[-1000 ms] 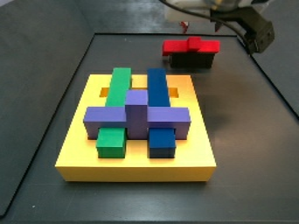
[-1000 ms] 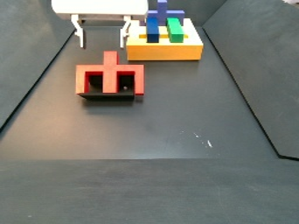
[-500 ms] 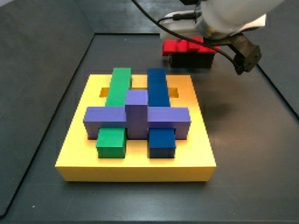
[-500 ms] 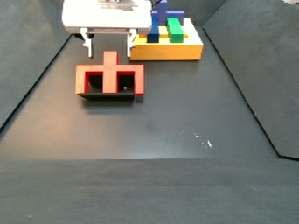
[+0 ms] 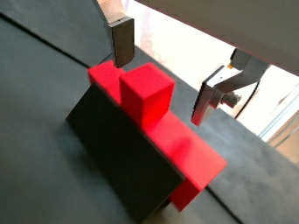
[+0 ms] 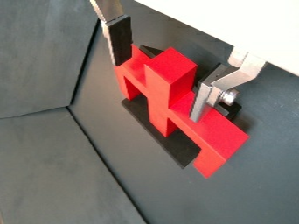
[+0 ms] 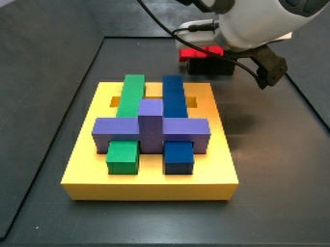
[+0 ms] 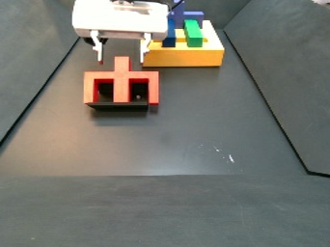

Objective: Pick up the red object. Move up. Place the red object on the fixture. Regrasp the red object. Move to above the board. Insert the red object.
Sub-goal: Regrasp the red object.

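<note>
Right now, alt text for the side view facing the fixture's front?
The red object sits on the dark fixture, stem up. The open gripper hangs just above and behind it, not touching; the yellow board lies further back.

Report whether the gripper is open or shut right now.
Open. In both wrist views the gripper has its fingers spread either side of the red object's stem, with gaps showing; the piece sits on the fixture.

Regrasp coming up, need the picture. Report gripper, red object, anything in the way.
Gripper above the fixture, jaws open, straddling the stem, not closed on it. Red object seated on the fixture. Nothing between the jaws but the piece.
</note>
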